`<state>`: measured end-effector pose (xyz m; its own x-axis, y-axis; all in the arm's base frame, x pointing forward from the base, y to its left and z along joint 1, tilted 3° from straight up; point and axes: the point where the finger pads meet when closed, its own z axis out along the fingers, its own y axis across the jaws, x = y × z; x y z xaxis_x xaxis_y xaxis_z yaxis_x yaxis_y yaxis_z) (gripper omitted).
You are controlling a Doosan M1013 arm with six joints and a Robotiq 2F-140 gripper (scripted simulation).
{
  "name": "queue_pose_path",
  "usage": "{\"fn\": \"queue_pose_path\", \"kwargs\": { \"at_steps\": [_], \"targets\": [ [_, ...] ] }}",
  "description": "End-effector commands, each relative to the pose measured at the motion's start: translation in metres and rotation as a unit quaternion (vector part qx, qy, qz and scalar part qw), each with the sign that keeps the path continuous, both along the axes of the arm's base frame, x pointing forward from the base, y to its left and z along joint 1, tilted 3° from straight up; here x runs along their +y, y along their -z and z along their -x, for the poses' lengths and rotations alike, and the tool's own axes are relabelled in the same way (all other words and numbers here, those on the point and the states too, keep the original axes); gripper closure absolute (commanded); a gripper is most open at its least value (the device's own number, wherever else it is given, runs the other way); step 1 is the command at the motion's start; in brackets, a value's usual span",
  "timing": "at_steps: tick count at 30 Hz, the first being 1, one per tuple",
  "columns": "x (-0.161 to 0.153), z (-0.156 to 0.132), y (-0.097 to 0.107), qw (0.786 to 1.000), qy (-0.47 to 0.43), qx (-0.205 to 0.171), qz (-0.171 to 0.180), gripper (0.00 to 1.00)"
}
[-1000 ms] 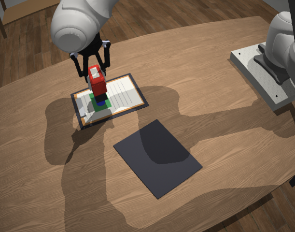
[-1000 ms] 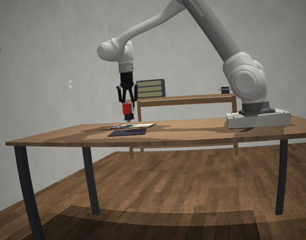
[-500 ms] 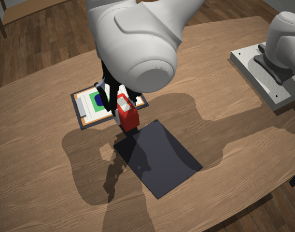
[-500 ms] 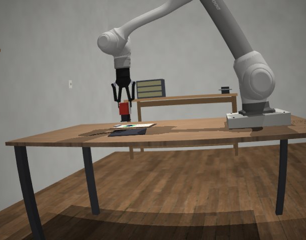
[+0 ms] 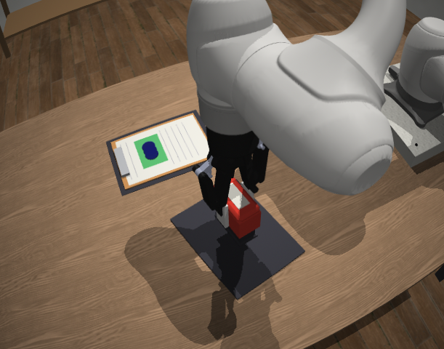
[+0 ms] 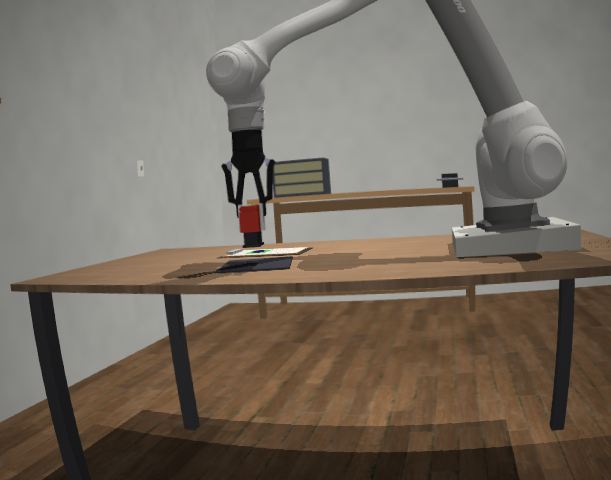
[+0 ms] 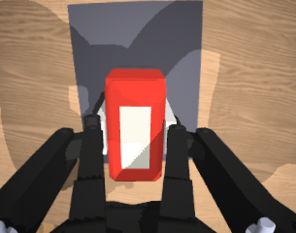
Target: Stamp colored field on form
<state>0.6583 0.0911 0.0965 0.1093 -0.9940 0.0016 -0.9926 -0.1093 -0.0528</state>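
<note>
My gripper (image 5: 233,195) (image 6: 250,206) (image 7: 136,110) is shut on the red stamp (image 5: 244,217) (image 6: 249,218) (image 7: 135,97). It holds the stamp upright, a little above the dark mat (image 5: 278,248) (image 6: 274,263) (image 7: 186,49). The stamp's white top panel faces the wrist camera. The form (image 5: 184,139) (image 6: 282,251) lies on a clipboard to the left of the mat. Its green field (image 5: 160,156) carries a dark blue mark (image 5: 150,149). The arm's upper body hides the table behind the gripper in the top view.
The robot's base plate (image 5: 409,142) (image 6: 517,240) stands at the table's right end. The wooden table (image 5: 64,225) (image 6: 398,266) has a curved front edge. A second table (image 6: 372,196) with a slatted box stands behind, by the wall.
</note>
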Motion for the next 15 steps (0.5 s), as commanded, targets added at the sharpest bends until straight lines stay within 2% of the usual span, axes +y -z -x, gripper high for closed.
{"fn": "queue_pose_path", "kwargs": {
  "at_steps": [1, 15],
  "targets": [
    [0.0092, 0.0078, 0.0052, 1.0, 0.001, 0.0, 0.001, 0.83],
    [0.006, 0.0075, 0.0056, 1.0, 0.001, 0.0, 0.001, 0.83]
  ]
}}
